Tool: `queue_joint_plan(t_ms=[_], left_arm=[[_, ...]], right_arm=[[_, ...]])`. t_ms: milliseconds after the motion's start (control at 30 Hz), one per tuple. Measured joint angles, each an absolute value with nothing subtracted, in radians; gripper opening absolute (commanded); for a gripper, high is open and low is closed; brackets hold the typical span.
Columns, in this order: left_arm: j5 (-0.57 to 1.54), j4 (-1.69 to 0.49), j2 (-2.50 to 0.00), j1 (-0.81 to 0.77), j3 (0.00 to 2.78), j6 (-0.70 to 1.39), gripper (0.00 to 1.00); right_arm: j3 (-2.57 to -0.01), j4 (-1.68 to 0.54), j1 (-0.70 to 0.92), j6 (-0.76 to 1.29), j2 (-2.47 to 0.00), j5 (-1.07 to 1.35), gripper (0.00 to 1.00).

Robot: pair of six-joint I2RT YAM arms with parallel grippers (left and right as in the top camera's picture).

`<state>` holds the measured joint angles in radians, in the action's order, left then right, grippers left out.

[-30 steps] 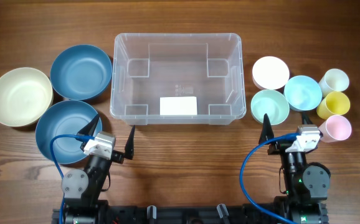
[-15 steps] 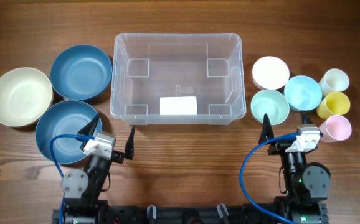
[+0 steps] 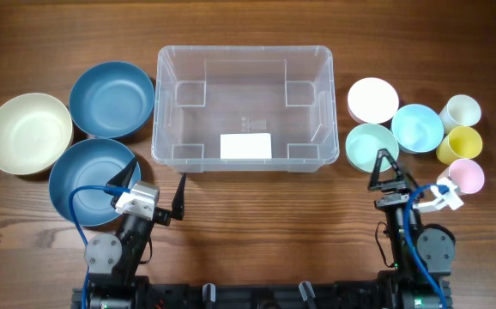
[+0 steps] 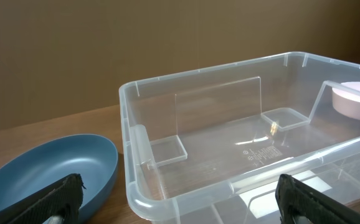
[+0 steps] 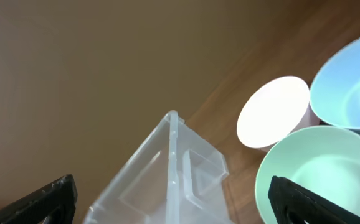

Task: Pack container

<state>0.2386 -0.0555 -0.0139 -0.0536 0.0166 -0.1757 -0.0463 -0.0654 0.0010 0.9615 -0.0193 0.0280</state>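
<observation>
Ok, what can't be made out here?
Small marks on the floor of the large clear plastic bin: too small, overhead.
Nearer round blue bowl: rim partly under the left arm and blue cable, overhead.
Small pink cup: partly behind the white wrist mount, overhead.
Bin's near wall: cut by the bottom edge, left wrist.

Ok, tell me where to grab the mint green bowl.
Best pinch the mint green bowl at its near rim, coming from above, one finger inside. It sits upright and open; the white bowl and light blue bowl crowd its far and right sides.
</observation>
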Motion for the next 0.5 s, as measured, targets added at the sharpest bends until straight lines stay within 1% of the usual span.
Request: queue_joint_plan(t_ms=[100, 367, 467, 500], left_arm=[[0.238, -0.056, -0.014, -0.054, 0.017, -0.176, 1.0], [0.239, -0.056, -0.014, -0.054, 0.017, -0.176, 1.0], [0.239, -0.056, -0.014, -0.054, 0.017, -0.176, 1.0], [0.239, -0.056, -0.014, -0.054, 0.017, -0.176, 1.0]], right_arm=[[-0.046, -0.058, 0.001, 0.999, -0.019, -0.048, 1.0], [-0.046, -0.046, 0.001, 0.998, -0.019, -0.259, 0.99], [-0.046, -0.043, 0.001, 0.886, -0.026, -0.349, 1.0], [-0.046, -0.043, 0.001, 0.799, -0.036, -0.383, 1.0]])
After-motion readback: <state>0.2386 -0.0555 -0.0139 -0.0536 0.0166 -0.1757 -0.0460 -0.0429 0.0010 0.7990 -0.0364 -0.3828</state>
